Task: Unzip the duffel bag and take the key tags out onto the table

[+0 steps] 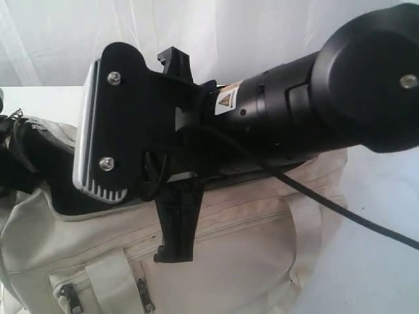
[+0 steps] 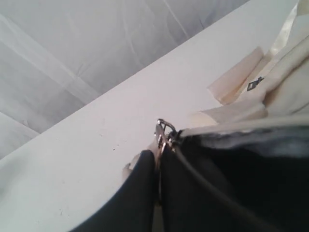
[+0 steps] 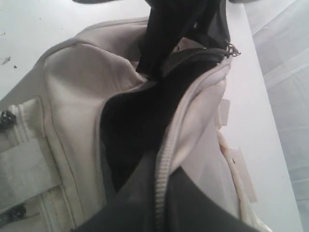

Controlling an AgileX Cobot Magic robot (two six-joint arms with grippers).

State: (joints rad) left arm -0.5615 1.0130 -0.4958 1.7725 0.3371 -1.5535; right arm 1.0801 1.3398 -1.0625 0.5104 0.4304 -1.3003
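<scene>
At the left end of the bag (image 1: 249,248), the zip pull (image 2: 164,131) is pinched between the closed fingers of the left gripper (image 2: 157,155). The bag is laid on the table (image 1: 46,104), with its long axis from left to right. Its top is unzipped and only a dark inside is seen. The zip edge (image 3: 200,92) is clamped by the right gripper (image 3: 161,169).

A black arm (image 1: 275,111) fills the upper frame, reaching across the top of the cream bag (image 1: 249,255). The bag sits on the white table (image 1: 386,275); two dark zip pulls (image 1: 145,297) hang at its front.
</scene>
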